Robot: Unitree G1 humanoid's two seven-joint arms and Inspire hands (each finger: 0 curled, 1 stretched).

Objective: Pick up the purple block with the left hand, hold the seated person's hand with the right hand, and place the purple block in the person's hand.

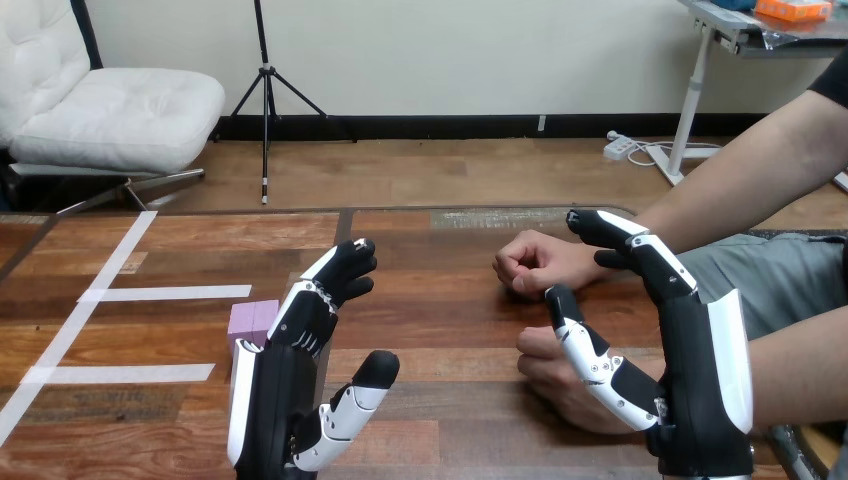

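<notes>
**Head view.** We see the small purple cube-shaped block (245, 322) resting on the wooden plank table (450, 330) at centre left, just right of the white tape strips (150, 293), with no fingers round it. The robot's left hand (280, 395) is held well above the table, up and right of the block. Its fingers are straight and spread away from the thumb, and it holds nothing. The hand's palm and lower body cover the block's right edge, and we cannot tell whether they touch it.

The robot's right hand (700, 370) is likewise spread and empty, at the right. It hovers well above the person's two bare hands. The person's farther hand (535, 262) is a closed fist on the table, and the person's nearer hand (565, 390) lies curled, partly behind the right hand's thumb (585, 345). We cannot tell whether the thumb and the nearer hand touch, and no robot finger is curled round either hand.

We judge three hazards from here:

- **Pushed block.** If the left hand meets the block from its right side, closing fingers may push the block leftward instead of pinching it.
- **Wrong hand.** The right hand hovers above two hands, so it may close on the wrong one or catch only knuckles.
- **No open palm.** Neither of the person's hands shows an upturned palm, so a block released over a fist would likely tumble onto the table.
</notes>
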